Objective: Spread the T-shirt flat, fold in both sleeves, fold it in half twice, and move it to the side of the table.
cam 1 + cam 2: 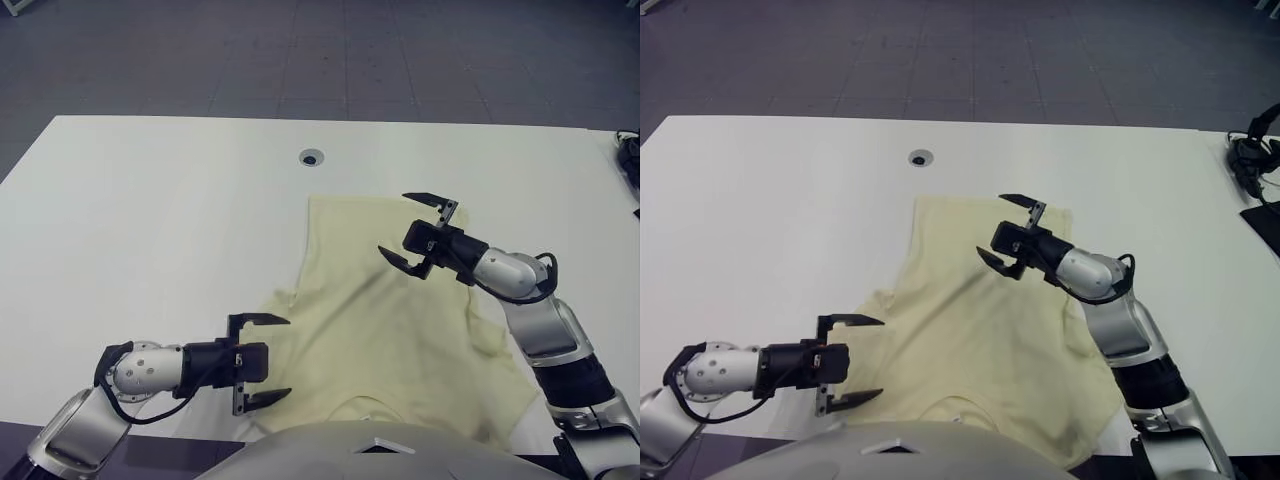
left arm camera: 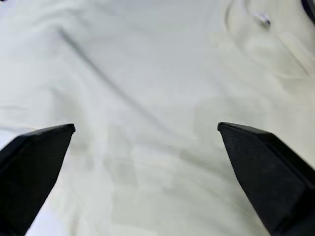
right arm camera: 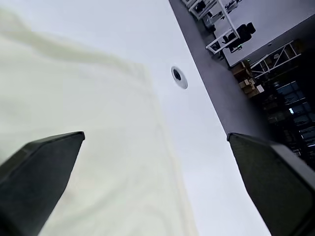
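A pale yellow T-shirt point(image 1: 390, 330) lies spread on the white table point(image 1: 150, 220), collar toward the near edge and hem toward the far side, with a few creases. My left gripper point(image 1: 264, 362) is open just above the shirt's near left sleeve, low over the table. My right gripper point(image 1: 420, 232) is open and hovers above the shirt's far right part, holding nothing. In the left wrist view the cloth point(image 2: 147, 98) lies between the two black fingertips point(image 2: 34, 152). The right wrist view shows the shirt's hem edge point(image 3: 74, 98).
A round cable hole point(image 1: 311, 157) sits in the table beyond the shirt. Dark cables and gear point(image 1: 1250, 160) lie at the table's far right edge. Bare tabletop stretches to the left and far side; grey floor lies beyond.
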{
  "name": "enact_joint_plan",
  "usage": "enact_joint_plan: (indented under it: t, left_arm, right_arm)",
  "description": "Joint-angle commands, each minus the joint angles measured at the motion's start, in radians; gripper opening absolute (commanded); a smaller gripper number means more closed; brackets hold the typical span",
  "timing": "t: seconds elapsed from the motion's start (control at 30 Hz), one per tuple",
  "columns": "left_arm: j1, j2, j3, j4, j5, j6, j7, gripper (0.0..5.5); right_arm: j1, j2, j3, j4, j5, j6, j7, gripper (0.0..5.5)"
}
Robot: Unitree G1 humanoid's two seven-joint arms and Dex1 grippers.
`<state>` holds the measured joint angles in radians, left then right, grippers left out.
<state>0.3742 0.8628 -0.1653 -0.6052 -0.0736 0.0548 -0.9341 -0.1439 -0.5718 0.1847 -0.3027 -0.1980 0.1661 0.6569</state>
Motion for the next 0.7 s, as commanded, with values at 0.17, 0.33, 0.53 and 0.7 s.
enact_joint_plan:
  t: [0.17,0.33,0.53,0.7]
  left_arm:
    - [-0.045,-0.042,0.047,0.048,-0.034,0.003,0.04,5.4]
    - [-0.155,-0.147,0.07,0.081,-0.086,0.053,0.128,5.4]
    - [-0.326,-0.262,-0.011,0.273,0.055,0.058,0.257,5.4]
    - [-0.477,-0.394,-0.069,0.404,0.076,0.081,0.314,5.4]
  right_arm:
    - [0.003,-0.019,-0.135,-0.175,0.14,0.154,0.019,5.38]
    - [0.063,-0.046,-0.23,-0.175,0.179,0.167,0.004,5.38]
    - [0.127,-0.042,-0.292,-0.201,0.211,0.164,-0.019,5.38]
    - [0.166,-0.062,-0.253,-0.176,0.117,0.092,-0.07,5.38]
